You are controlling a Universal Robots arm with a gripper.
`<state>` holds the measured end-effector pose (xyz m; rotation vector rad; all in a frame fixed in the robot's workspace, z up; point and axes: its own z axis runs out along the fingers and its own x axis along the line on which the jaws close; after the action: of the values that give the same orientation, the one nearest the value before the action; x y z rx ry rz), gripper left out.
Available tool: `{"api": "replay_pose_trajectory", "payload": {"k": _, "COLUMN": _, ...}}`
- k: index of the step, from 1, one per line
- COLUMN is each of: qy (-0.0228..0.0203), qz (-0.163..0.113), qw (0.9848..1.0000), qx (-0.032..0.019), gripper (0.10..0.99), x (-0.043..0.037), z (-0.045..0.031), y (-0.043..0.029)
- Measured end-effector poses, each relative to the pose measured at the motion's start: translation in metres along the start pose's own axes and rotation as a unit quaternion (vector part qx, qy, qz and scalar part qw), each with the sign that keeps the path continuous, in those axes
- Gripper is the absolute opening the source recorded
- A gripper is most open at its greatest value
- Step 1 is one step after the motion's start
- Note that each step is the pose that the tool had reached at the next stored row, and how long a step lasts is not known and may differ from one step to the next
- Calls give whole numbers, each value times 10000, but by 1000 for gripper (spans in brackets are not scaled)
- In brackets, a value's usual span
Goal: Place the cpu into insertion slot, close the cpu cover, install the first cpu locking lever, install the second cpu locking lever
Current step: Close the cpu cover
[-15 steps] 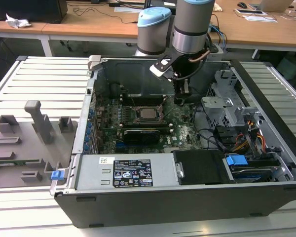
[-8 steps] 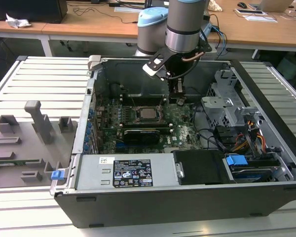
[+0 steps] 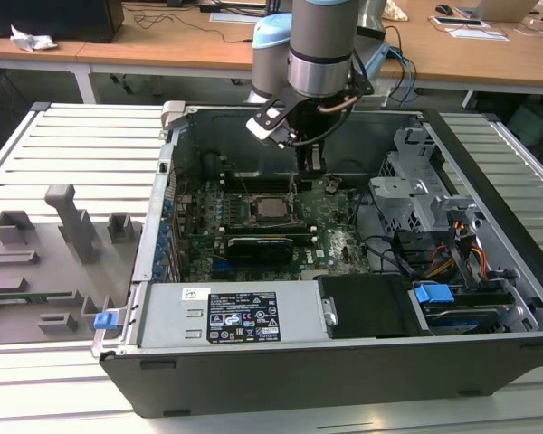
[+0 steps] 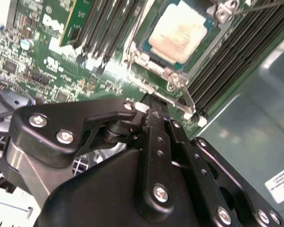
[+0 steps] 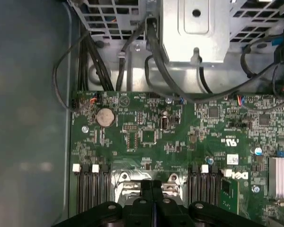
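The cpu (image 4: 179, 29), a square chip with a dull silver top, lies flat in the insertion slot (image 3: 252, 213) on the green motherboard (image 5: 146, 123). The cpu cover (image 4: 144, 57) lies down around it as a thin metal frame. A bare metal locking lever (image 4: 185, 100) runs out from the slot's corner beside my fingertips. My gripper (image 4: 151, 103) is shut, its black fingers (image 5: 146, 189) pressed together just off the slot's metal edge (image 5: 125, 179). In the exterior view the gripper (image 3: 312, 168) hangs low over the board, to the right of the cpu (image 3: 270, 208).
The board sits in an open computer case (image 3: 163, 226). Long black memory slots (image 4: 241, 52) flank the socket. A black expansion card (image 3: 258, 246) lies in front of it. A metal drive cage (image 3: 416, 185) and cables (image 5: 156, 61) stand to the exterior view's right, with a power supply (image 3: 235, 316) at the front.
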<state>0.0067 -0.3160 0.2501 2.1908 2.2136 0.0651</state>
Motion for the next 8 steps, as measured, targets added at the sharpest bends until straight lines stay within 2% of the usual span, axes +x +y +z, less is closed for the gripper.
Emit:
{"api": "replay_pose_trajectory", "payload": {"k": 2, "qy": 0, "qz": 0, "qw": 10000, "qx": 0, "gripper": 106, "x": 0, "z": 11, "y": -32}}
{"api": "replay_pose_trajectory", "payload": {"k": 4, "qy": 0, "qz": 0, "qw": 10000, "qx": 0, "gripper": 106, "x": 1, "z": 32, "y": -102}}
{"api": "replay_pose_trajectory", "payload": {"k": 8, "qy": 0, "qz": 1, "qw": 10000, "qx": 0, "gripper": 106, "x": 1, "z": 64, "y": -191}}
